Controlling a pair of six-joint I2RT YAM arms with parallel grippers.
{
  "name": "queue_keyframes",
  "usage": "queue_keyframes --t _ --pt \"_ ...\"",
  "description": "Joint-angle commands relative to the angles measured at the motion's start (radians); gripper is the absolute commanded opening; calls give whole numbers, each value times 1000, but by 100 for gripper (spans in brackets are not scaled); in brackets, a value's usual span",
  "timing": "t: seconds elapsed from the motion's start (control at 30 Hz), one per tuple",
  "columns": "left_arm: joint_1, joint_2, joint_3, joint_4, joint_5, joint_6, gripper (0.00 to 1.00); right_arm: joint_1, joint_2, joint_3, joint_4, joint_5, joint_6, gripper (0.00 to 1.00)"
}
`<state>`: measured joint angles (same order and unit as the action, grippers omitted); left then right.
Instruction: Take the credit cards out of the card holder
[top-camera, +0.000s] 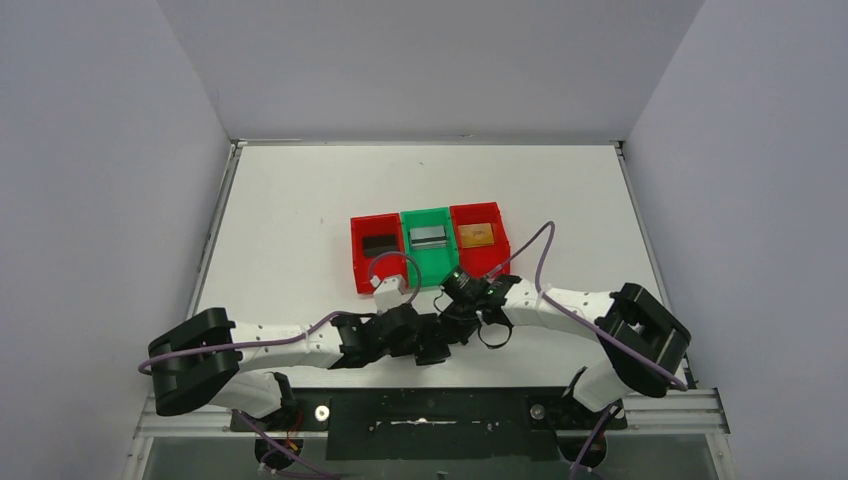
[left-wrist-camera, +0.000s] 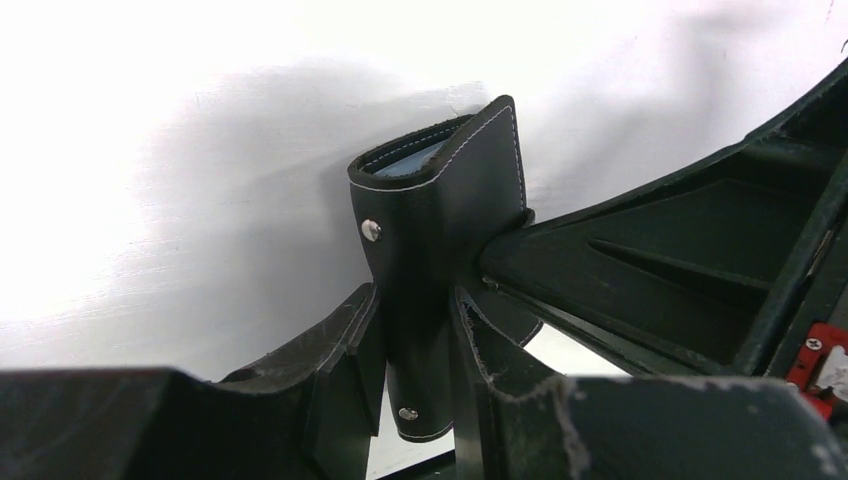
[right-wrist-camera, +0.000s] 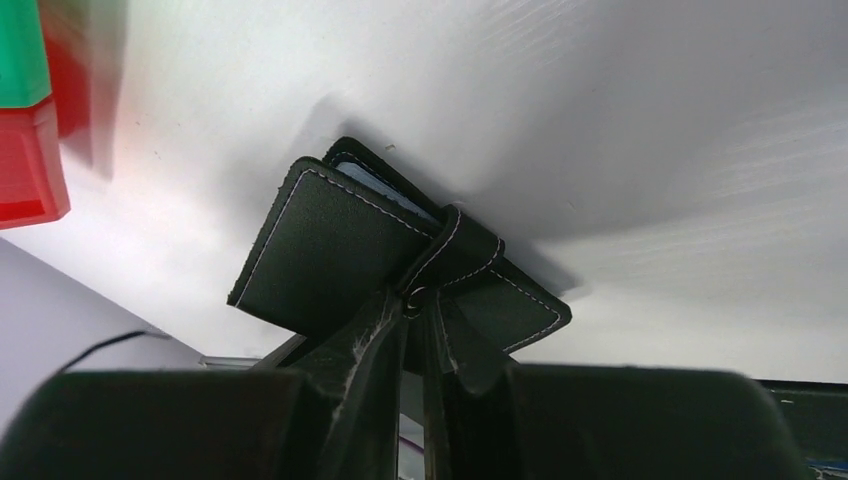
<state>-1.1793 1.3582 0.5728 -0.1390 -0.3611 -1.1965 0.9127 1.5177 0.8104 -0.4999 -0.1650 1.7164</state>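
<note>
a: nearest us, what has hold of the wallet (left-wrist-camera: 440, 190)?

b: both arms. the left hand (left-wrist-camera: 415, 335) is pressed onto its lower half, a finger on each side. the right hand (right-wrist-camera: 415, 310) pinches the little strap (right-wrist-camera: 455, 250) at its edge. the wallet sits folded nearly closed at the middle of the near side of the surface (top-camera: 300, 200). i can't tell whether its far edge touches down.

a: what could go wrong from there?

b: two hands are on one small, soft thing. if they pull out of step, i'd expect the strap to slip from the right hand's thin grip. the leather could also twist out of the left hand. the fingers are crowded, so a small turn might knock one hand against the other.

a: is anything left inside?

b: a bluish-grey strip shows in the fold, but i can't tell if it's lining or a card. if it is a card, tipping the mouth down could spill it onto the surface.

a: and farther out?

b: there are three bins in a row just beyond the hands. the left red bin (top-camera: 362, 268) holds a black card (top-camera: 379, 245). the green bin (top-camera: 428, 268) holds a silver card (top-camera: 428, 236), and the right red bin (top-camera: 480, 258) holds a gold card (top-camera: 476, 234). the right arm's cable (top-camera: 547, 240) arcs close to that last bin. a wide swing could snag it or shove the row.
</note>
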Motion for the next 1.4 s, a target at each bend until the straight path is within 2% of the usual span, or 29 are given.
queue_keyframes --t 0.0,0.27,0.43,0.47,0.53,0.67,0.83,0.9,1.03,1.23,1.37 --pt "-8 -14 -30 -120 -28 -8 14 -33 -89 -56 41 91 -9 0" --pt "-5 -23 -47 -117 -34 -3 12 -54 -214 -191 92 97 22 0" --pt "-5 -47 -44 -80 -25 50 16 -61 -274 -172 28 182 -62 6" --pt "-5 -50 -43 -78 -24 56 18 -62 -288 -162 -10 219 -82 12" --pt "-5 -57 -40 -80 -24 60 25 -62 -334 -173 -53 289 -106 35" --pt "-5 -67 -42 -77 -16 63 36 -69 -453 -308 115 314 -235 57" --pt "-3 -68 -30 -81 -5 81 42 -71 -517 -373 276 219 -413 69" --pt "-3 -69 -26 -88 -9 81 43 -67 -493 -355 322 175 -484 73" --pt "-3 -79 -16 -104 -24 73 44 -17 -378 -250 309 161 -581 78" --pt "-1 -157 -43 -169 -82 -4 45 89 -177 -60 204 244 -654 78" --pt "-2 -277 -94 -209 -124 -68 48 125 -94 -8 179 259 -661 78"
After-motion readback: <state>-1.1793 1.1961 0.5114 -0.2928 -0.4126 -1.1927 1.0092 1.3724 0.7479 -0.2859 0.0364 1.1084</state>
